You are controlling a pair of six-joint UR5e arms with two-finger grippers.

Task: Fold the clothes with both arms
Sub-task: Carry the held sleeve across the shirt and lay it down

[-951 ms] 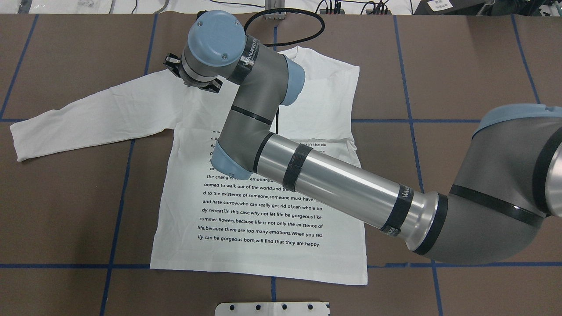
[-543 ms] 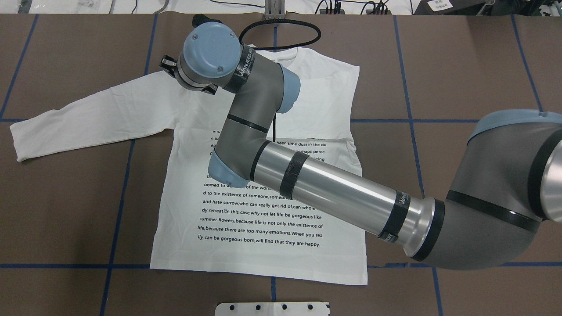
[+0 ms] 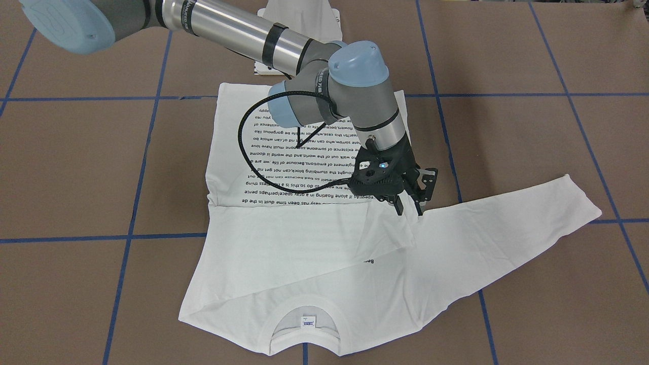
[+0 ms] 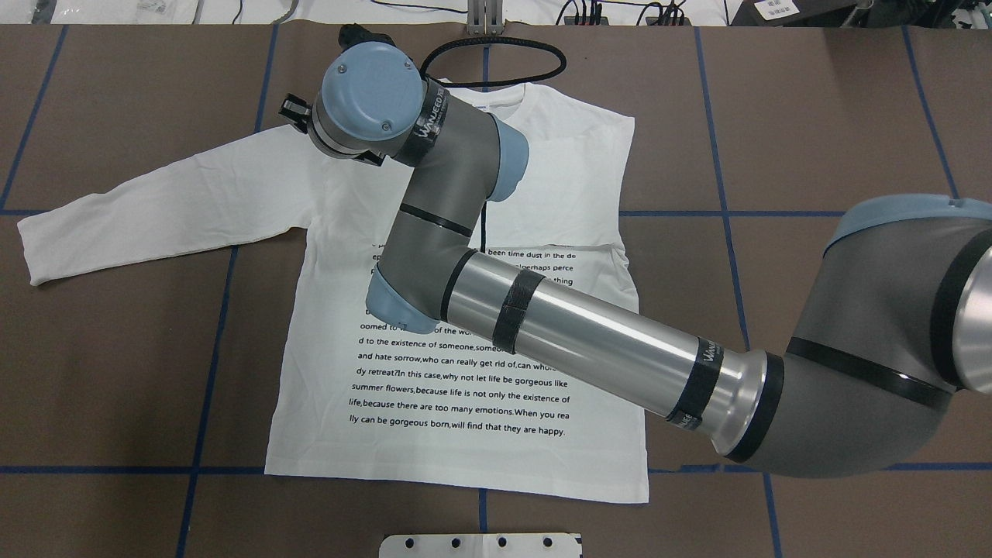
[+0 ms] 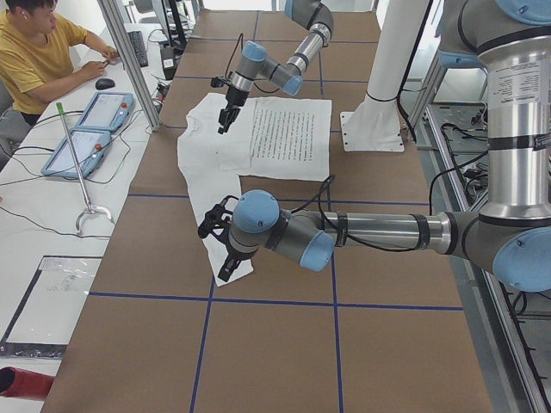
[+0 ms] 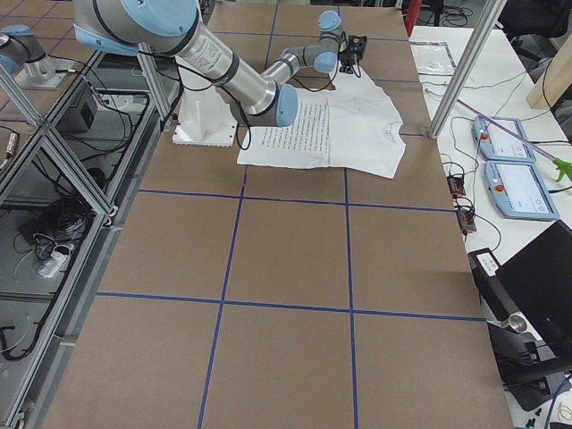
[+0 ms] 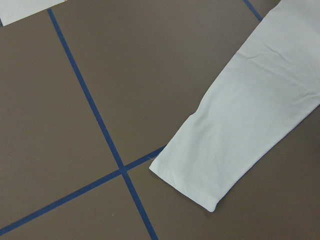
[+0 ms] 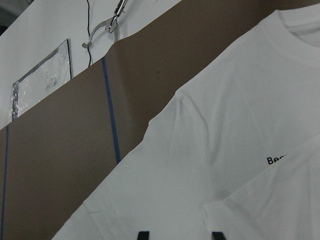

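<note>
Right gripper (image 3: 409,203) still over flat white T-shirt (image 3: 304,243), sleeve outstretched.

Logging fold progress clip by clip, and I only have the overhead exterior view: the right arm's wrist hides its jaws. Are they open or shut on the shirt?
Observer: Open. The right wrist view shows the right gripper with both fingertips apart over the T-shirt.
Reviewer: What lies beneath them?
Observer: Front-facing view: the folded-in sleeve's cuff, resting on the shirt body.
Reviewer: Where is the left arm?
Observer: Exterior left view: the left arm reaches over the table near the spread sleeve's cuff; its jaws are open.
</note>
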